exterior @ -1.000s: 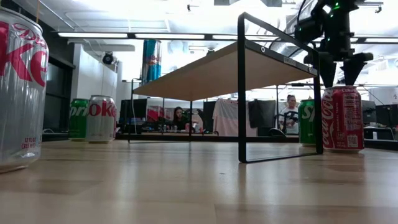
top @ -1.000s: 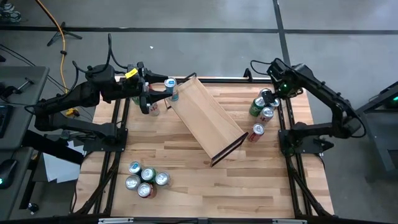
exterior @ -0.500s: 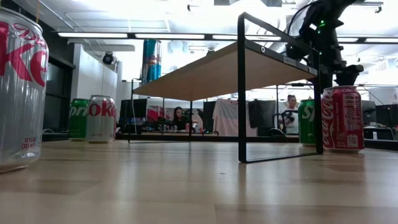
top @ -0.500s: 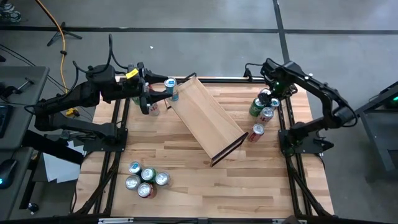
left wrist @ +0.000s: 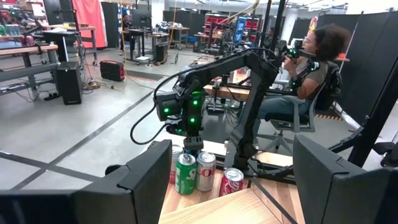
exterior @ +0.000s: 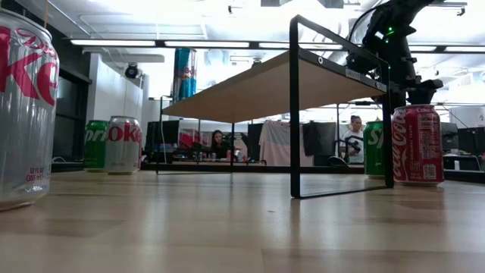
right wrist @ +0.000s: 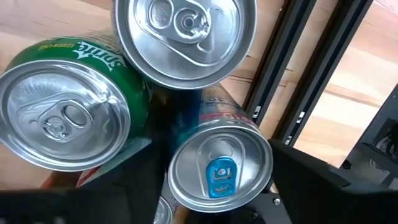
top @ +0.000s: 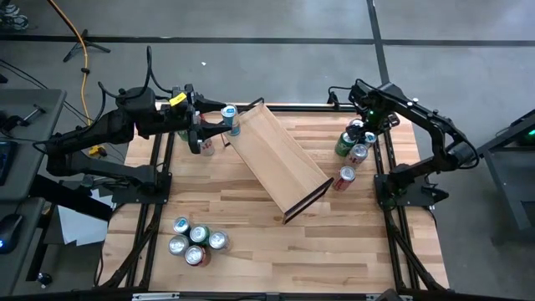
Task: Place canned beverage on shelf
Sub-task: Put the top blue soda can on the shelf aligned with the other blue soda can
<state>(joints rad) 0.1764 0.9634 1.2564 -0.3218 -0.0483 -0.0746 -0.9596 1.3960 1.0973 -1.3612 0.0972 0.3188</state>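
Shelf [top: 278, 156] – pale plank on black frame, set diagonally mid-table; one tall can [top: 229, 118] stands at its far left end

Left gripper [top: 203, 132] – beside that can, jaws parted, holding nothing; unchanged from a second ago

Right gripper [top: 361, 130] – has come down a little and now sits low over the can cluster [top: 354, 144]; fingers [right wrist: 298, 180] straddle a blue-tabbed can [right wrist: 219, 170], narrower than before; whether they grip it cannot be told

Five cans [top: 196, 242] – grouped at the near left, as before
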